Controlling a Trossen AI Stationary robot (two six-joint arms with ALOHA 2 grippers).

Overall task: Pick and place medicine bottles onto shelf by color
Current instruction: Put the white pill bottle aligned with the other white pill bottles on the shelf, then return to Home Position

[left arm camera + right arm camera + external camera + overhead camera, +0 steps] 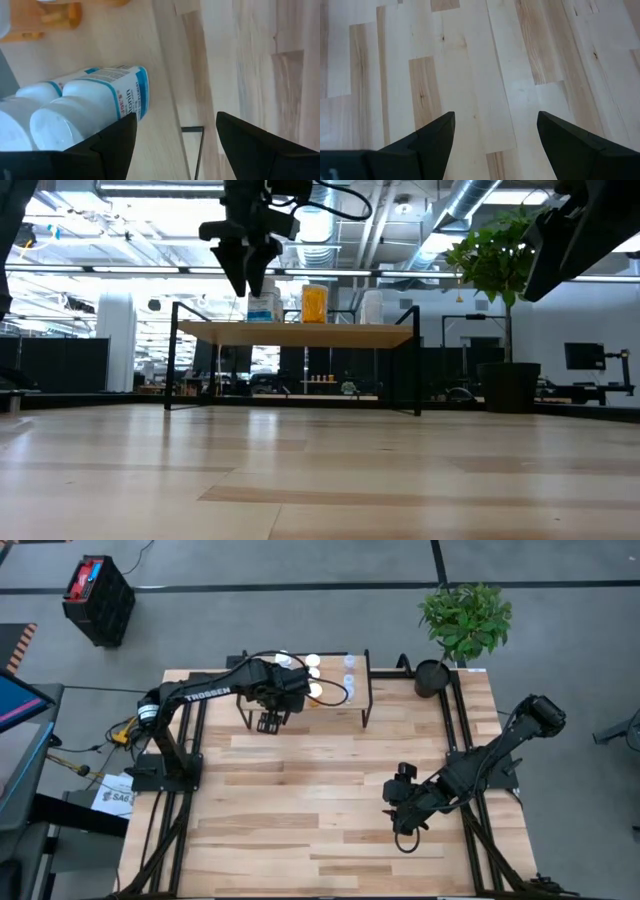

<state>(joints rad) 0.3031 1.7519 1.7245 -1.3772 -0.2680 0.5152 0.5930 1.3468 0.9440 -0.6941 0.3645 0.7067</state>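
Observation:
The shelf [330, 710] stands at the table's far edge, a light wood top on thin black legs [300, 333]. Medicine bottles stand upright on it: white ones with blue labels [100, 107] [263, 308], orange ones [45, 20] [314, 304] and pale clear ones [371, 307] [349, 663]. My left gripper [267, 723] [175, 145] hangs open above the shelf's near left part, pointing steeply down, next to the white bottles and touching none. My right gripper [393, 808] [495, 135] is open over bare table at the right, holding nothing.
A potted plant [462, 625] stands at the table's far right corner, right of the shelf. The wooden table top [300, 800] lies bare between the two arms. A black crate [97, 598] sits on the floor beyond the table's left side.

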